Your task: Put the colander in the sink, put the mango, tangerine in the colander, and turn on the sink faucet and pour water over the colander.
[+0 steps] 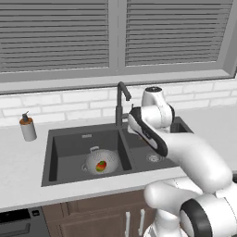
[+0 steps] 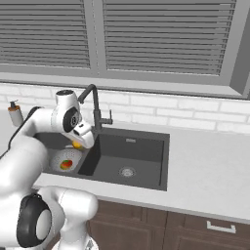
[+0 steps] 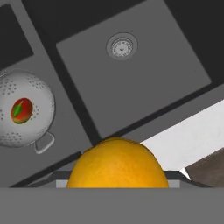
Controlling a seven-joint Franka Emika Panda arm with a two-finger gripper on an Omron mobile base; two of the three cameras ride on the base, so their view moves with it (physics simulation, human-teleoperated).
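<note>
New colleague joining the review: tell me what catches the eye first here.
The tangerine looms large at the bottom of the hand view, held in the gripper above the sink. Next, the mango glows red and green inside the colander in the left basin.

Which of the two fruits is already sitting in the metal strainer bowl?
The mango, the oval red-green one, lies inside the colander. The plain orange tangerine is held in the gripper above the sink.
</note>
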